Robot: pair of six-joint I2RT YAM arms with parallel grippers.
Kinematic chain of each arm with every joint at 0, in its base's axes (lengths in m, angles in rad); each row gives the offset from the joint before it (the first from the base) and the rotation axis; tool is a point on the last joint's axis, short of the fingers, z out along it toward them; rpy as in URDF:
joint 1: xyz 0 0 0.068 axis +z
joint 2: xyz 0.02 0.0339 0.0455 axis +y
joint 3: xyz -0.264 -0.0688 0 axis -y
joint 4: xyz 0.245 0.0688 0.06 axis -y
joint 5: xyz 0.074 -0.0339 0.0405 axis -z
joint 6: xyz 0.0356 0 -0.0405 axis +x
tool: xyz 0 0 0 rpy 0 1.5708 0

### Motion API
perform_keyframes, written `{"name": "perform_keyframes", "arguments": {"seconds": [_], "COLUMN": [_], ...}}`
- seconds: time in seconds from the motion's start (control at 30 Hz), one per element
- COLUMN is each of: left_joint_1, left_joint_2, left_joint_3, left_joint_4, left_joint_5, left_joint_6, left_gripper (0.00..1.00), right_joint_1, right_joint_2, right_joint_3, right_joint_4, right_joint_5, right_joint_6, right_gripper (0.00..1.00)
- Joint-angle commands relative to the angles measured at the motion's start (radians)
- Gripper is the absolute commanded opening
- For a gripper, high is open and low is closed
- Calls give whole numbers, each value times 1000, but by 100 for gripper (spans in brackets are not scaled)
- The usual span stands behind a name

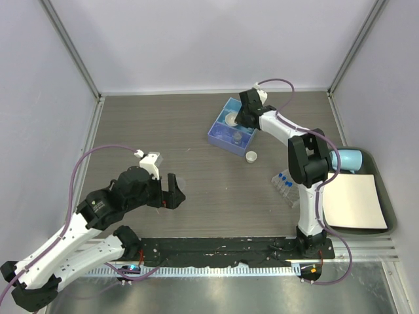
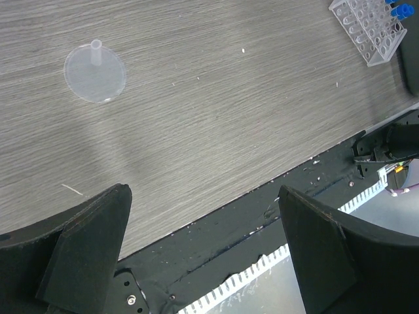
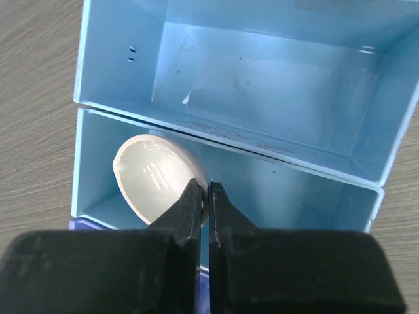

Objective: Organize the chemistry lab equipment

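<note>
As the white dish (image 3: pixel 154 176) seems light and slippery, its rim is pinched by the right gripper (image 3: pixel 208 190). The left gripper (image 2: pixel 203 191) is spread wide, empty.

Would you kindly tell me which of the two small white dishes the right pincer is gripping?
The white dish inside the blue tray, its rim pinched by the right pincer; the other dish sits free on the table beside the tray.
</note>
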State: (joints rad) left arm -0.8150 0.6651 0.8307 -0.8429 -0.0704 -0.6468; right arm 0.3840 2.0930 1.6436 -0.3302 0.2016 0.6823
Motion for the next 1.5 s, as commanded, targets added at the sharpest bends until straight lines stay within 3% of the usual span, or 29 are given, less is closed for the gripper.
{"name": "perform_keyframes", "arguments": {"seconds": [0.0, 0.47, 0.83, 1.07, 1.3, 1.47], "left_joint_1": [4, 4, 4, 4, 4, 4], "left_joint_2": [4, -18, -48, -73, -76, -81], "left_joint_3": [5, 4, 4, -1, 1, 1], "left_joint_4": [10, 10, 8, 7, 7, 7], "left_joint_5": [-15, -12, -3, 0, 4, 4], "left_joint_6": [3, 3, 3, -1, 3, 3], "left_gripper": [100, 100, 100, 100, 100, 100], "right_joint_1": [-2, 41, 202, 308, 320, 323], "right_joint_2": [21, -46, -152, -175, -154, -139], "right_joint_3": [36, -174, -306, -304, -249, -215], "right_joint_4": [39, 166, 206, 185, 126, 91], "right_joint_5": [-42, -93, -18, 42, 74, 96], "right_joint_6": [-1, 36, 86, 106, 102, 88], "right_gripper": [1, 1, 1, 1, 1, 16]}}
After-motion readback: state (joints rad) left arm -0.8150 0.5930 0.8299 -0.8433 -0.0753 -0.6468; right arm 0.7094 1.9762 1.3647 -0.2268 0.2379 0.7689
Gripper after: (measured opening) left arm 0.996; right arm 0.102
